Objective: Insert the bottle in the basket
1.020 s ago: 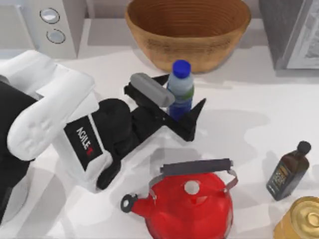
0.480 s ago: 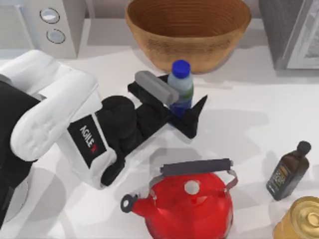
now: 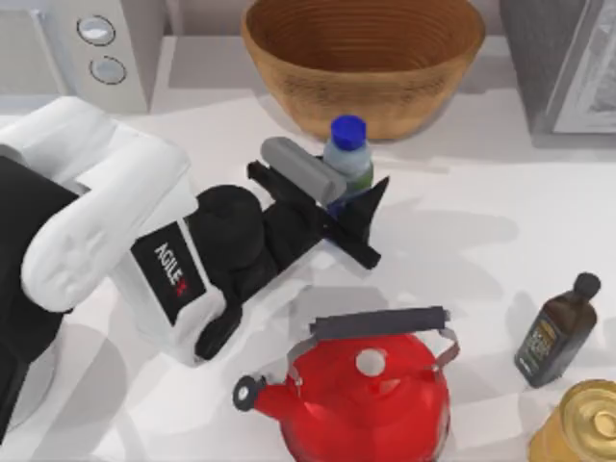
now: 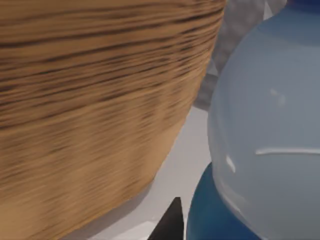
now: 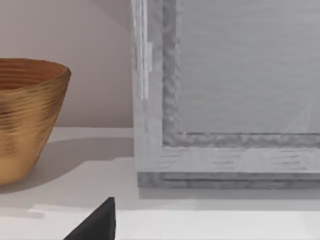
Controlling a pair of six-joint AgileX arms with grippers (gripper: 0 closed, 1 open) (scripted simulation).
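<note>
While upright just before the basket (image 3: 364,67), the bottle (image 3: 348,166) sits clamped in left gripper (image 3: 337,207); right gripper's state indeterminate.

Left gripper (image 3: 348,202) at centre of the tabletop (image 3: 462,241), black fingers (image 3: 371,207) on either side of the bottle's blue lower body, closed against it. Bottle (image 3: 348,166) upright, blue cap up, just in front of the basket (image 3: 362,60), not inside it. Basket sits at the back edge, centre. Red kettle (image 3: 361,390) near the front, below the gripper, handle raised. Dark black-capped bottle (image 3: 556,332) at right, standing, well apart from the gripper. Gold can (image 3: 582,423) at bottom-right corner. Grey box with two dials (image 3: 96,43) at back left.
</note>
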